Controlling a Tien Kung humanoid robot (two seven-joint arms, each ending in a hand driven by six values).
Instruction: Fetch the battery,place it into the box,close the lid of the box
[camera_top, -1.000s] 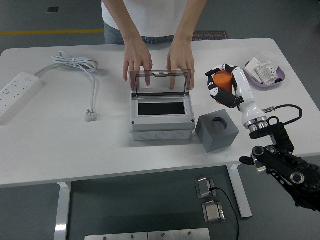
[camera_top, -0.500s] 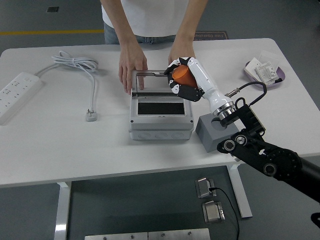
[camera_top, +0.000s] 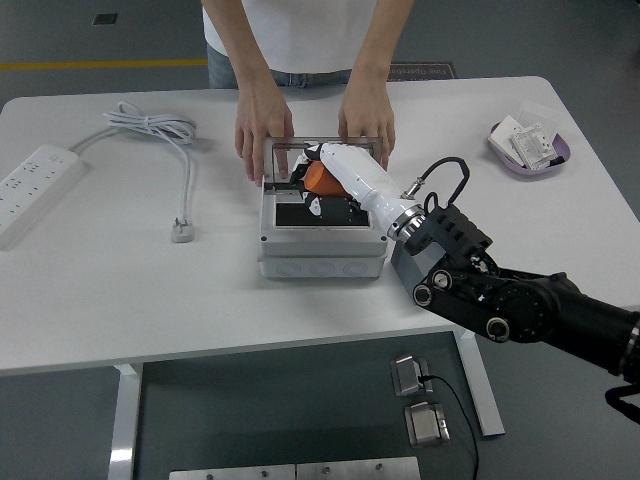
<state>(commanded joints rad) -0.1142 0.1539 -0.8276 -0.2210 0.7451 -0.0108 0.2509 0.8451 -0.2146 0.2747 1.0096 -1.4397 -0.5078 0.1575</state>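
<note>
Right hand (camera_top: 325, 180) wrapped around orange battery (camera_top: 318, 176), poised over open box (camera_top: 322, 240); likely rigid, smooth, somewhat weighty, best gripped around its sides. Lid (camera_top: 322, 150) steadied by person's hands (camera_top: 264, 128).

Desk (camera_top: 120, 290): white. Box (camera_top: 322, 245): light grey, black inner panel, clear smoky lid (camera_top: 290, 150). Battery (camera_top: 320, 177): orange. Right hand (camera_top: 325, 175): white shell, black finger joints; arm (camera_top: 520, 305) black. Block (camera_top: 405, 262) beside box: dark grey. Power strip (camera_top: 35, 190) and cable (camera_top: 160, 135): white. Dish (camera_top: 530, 150): purple, white items inside. Person's shirt (camera_top: 300, 30): white. Floor (camera_top: 80, 40): grey, yellow stripe.
</note>
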